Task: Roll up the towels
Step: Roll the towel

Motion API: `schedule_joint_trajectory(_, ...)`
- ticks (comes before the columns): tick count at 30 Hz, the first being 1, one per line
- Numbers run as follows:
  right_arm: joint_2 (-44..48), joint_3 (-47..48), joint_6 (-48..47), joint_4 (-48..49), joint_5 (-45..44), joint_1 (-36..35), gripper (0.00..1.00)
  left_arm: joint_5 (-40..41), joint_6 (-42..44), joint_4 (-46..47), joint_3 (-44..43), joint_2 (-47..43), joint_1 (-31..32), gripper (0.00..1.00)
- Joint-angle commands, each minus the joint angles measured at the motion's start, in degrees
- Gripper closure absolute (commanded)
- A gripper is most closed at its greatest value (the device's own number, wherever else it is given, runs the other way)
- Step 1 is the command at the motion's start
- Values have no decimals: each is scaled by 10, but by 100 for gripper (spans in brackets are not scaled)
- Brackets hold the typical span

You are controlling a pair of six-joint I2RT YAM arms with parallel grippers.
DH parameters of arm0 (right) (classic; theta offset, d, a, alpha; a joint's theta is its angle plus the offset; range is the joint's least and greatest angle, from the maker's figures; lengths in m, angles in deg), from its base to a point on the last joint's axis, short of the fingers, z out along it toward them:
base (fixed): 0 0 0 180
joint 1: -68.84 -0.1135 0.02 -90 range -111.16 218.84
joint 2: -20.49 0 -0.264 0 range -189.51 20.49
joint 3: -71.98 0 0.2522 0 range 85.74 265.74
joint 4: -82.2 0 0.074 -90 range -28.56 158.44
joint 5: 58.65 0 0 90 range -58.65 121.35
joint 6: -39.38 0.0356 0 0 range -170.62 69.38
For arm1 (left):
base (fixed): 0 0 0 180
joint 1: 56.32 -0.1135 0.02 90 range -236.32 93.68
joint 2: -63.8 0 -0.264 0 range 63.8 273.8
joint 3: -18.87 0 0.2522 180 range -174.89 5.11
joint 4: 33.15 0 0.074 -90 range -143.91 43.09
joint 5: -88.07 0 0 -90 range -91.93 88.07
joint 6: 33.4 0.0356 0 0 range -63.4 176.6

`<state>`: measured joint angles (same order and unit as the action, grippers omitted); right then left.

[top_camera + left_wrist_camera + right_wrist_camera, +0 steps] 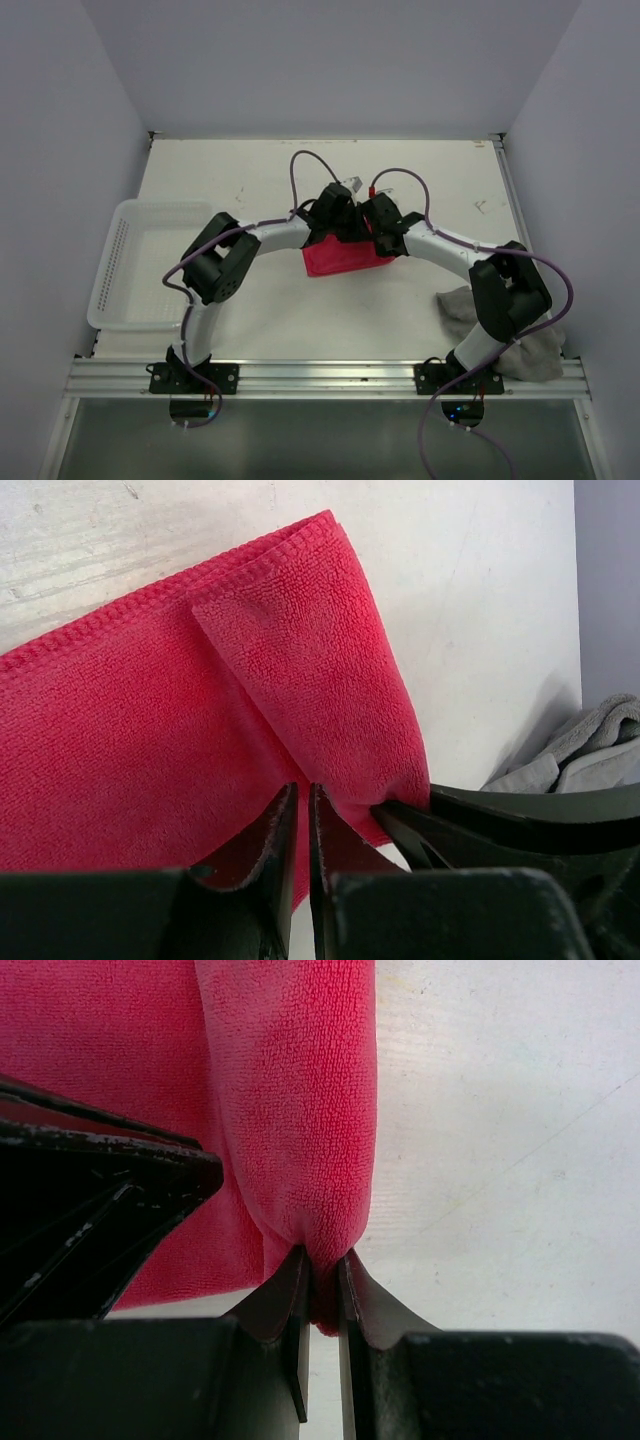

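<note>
The pink-red towel [345, 257] is lying in the middle of the table [250, 190], one edge doubled over. Your right gripper [322, 1260] is pinching that fold, likely to start the roll. Your left gripper [304, 792] is standing nearly closed alongside; whether it is holding cloth, I cannot tell. The grey towel [535, 352] is waiting at the near right corner.
</note>
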<state>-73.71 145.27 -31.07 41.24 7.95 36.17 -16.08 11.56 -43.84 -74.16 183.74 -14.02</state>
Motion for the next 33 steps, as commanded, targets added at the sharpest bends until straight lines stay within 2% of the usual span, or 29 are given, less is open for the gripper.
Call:
schedule_joint_trajectory(1, 7, 5, 15, 14, 3, -1, 100, 9, -14, 38, -25, 17, 1, 88)
schedule_joint_trajectory(18, 14, -9, 19, 22, 9, -15, 100, 9, -36, 68, -55, 61, 0, 91)
schedule_joint_trajectory(33, -13, -13, 54, 65, 31, -29, 100, 13, -59, 91, -22, 58, 1, 92)
